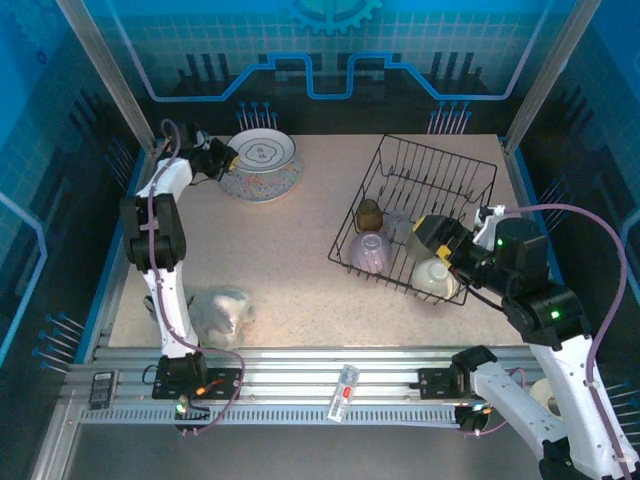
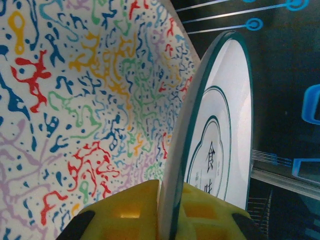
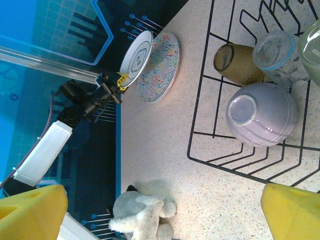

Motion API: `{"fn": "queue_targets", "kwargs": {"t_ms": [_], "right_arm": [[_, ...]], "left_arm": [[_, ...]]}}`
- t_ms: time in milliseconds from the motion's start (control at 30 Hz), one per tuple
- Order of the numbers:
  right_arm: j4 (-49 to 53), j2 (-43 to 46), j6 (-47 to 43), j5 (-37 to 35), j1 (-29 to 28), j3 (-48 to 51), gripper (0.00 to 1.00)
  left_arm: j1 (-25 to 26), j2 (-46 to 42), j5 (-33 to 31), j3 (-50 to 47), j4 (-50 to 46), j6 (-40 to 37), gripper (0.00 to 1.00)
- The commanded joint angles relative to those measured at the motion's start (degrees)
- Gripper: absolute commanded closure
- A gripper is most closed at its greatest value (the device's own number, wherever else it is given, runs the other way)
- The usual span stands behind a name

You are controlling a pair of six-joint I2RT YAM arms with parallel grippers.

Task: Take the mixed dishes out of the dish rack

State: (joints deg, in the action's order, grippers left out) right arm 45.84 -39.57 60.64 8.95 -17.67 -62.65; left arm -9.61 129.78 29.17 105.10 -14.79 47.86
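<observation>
Top external view, far left: we see the left gripper (image 1: 224, 160) clamped on the rim of a white plate (image 1: 262, 150). The plate is tilted over the patterned plate (image 1: 262, 184), which lies on the table (image 1: 290, 250); we cannot tell whether the two touch. Nearer the arm bases sits a whitish fluffy lump (image 1: 222, 310). To the right stands the dish rack (image 1: 440, 165), holding a brown cup (image 1: 369, 212), an upturned lilac bowl (image 1: 370, 250), a translucent cup (image 1: 400, 226) and a white bowl (image 1: 433, 275). Over its near right side hangs the right gripper (image 1: 437, 238), fingers wide apart, holding nothing.

Overhead, right wrist: common dish rack (image 1: 432, 178)
</observation>
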Motion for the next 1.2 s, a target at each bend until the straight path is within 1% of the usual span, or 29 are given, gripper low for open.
{"fn": "queue_targets", "kwargs": {"t_ms": [0, 233, 467, 633, 900, 1167], "right_arm": [[1.1, -1.0, 1.2, -1.5, -0.5, -0.9, 0.00], [1.5, -1.7, 1.6, -2.4, -1.5, -1.8, 0.00], [4.3, -0.9, 1.9, -4.1, -1.8, -2.5, 0.00], [4.9, -0.9, 2.0, -4.5, -1.8, -2.9, 0.00], [5.7, 0.1, 2.3, -4.5, -1.8, -2.9, 0.00], [7.4, 2.5, 3.4, -5.1, -2.0, -2.6, 0.00]], "left_arm": [[-0.4, 1.8, 0.5, 3.7, -0.4, -1.2, 1.00], [-0.9, 4.3, -0.4, 5.3, -1.5, -2.1, 1.00], [-1.1, 5.8, -0.7, 6.4, -2.0, -2.5, 1.00], [-1.2, 5.5, -0.8, 5.6, -2.0, -2.6, 0.94], [-1.6, 5.8, -1.3, 5.1, -2.0, -2.6, 0.92], [-1.9, 5.8, -1.4, 3.6, -1.7, -2.9, 0.88]]}}
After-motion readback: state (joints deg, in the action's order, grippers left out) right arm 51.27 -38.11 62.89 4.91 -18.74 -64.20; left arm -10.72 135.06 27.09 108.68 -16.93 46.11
